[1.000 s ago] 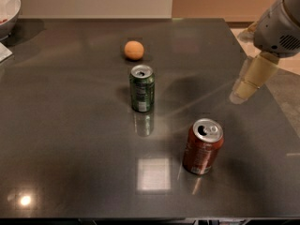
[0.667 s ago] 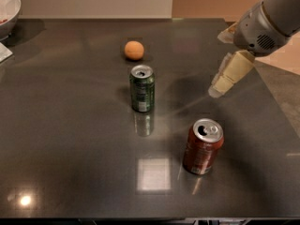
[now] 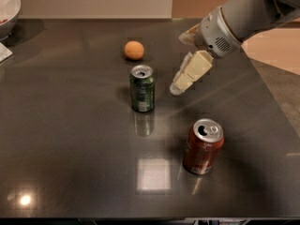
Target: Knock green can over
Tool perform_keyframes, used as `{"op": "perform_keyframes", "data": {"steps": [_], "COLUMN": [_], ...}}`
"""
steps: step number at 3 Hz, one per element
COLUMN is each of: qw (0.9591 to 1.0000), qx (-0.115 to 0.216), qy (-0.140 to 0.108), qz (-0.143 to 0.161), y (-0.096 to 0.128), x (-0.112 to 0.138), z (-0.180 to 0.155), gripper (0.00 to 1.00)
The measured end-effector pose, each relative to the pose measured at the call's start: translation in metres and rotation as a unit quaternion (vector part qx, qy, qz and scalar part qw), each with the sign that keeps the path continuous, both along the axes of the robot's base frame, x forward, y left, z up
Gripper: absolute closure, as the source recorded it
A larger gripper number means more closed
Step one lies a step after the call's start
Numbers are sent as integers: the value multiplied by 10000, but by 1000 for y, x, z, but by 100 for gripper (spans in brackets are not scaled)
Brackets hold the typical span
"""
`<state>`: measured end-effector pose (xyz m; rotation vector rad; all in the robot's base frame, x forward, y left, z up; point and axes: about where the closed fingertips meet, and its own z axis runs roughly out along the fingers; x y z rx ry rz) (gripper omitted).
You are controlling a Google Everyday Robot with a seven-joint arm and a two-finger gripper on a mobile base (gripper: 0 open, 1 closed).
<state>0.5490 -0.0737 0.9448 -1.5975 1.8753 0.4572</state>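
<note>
The green can [image 3: 142,88] stands upright near the middle of the dark table [image 3: 70,139], with its silver top and pull-tab opening showing. My gripper [image 3: 179,86] hangs from the grey arm that comes in from the upper right. Its pale fingers point down and left, and the tip is just right of the can, a short gap away and not touching it. Nothing is in the gripper.
A red-brown can [image 3: 202,146] stands upright in front and to the right of the green can. An orange ball [image 3: 134,50] lies behind the green can. A white bowl [image 3: 7,8] sits at the far left corner. The table's right edge [image 3: 274,102] runs diagonally.
My arm and gripper have swung left across the table, from near the right edge to just right of the green can. The cans and the ball have not moved.
</note>
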Motion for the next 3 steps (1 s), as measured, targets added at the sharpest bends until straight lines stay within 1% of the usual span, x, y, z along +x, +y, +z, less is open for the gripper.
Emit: {"op": "perform_keyframes", "data": {"steps": [1,2,3], "qw": [9995,9984,9970], "qx": [240,487,701], "qy": [14,40,94], "qz": [193,272,314], "y": [39,67,84], "x": [-1,-2,1], "z": [-11,-27,-43], "gripper": [0,0,0]}}
